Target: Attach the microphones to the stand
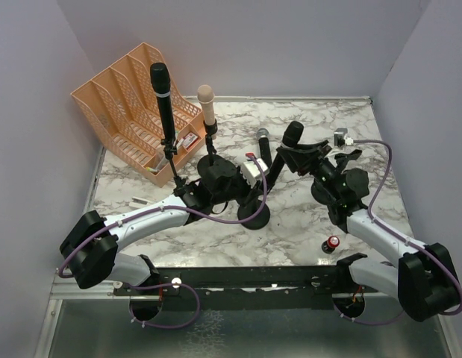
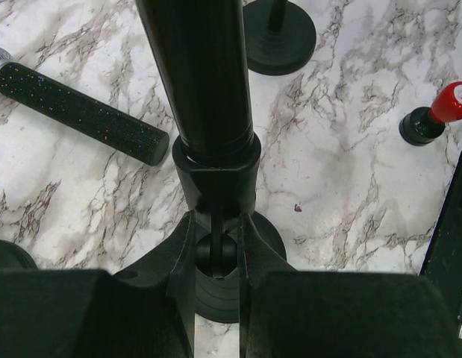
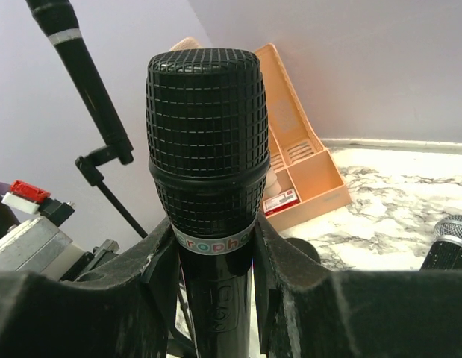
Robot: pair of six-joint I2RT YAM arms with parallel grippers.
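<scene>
- Right pincer (image 3: 216, 257) is clenched on a black microphone (image 3: 204, 119) just below its mesh head.
- Left pincer (image 2: 216, 250) grasps the stand clip (image 2: 216, 175) beneath that microphone.
- Silver-headed microphone (image 2: 81, 112) lies flat just beside the stand; there is open marble bench (image 1: 305, 224) rightward.
- Peach-pink microphone (image 1: 207, 103) and tall black microphone (image 1: 162, 93) stand clipped upright, back-left.

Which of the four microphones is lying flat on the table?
The silver-headed microphone lies on the marble. The tall black microphone and the peach-pink microphone are mounted upright; the right tool grips the other black microphone.
</scene>
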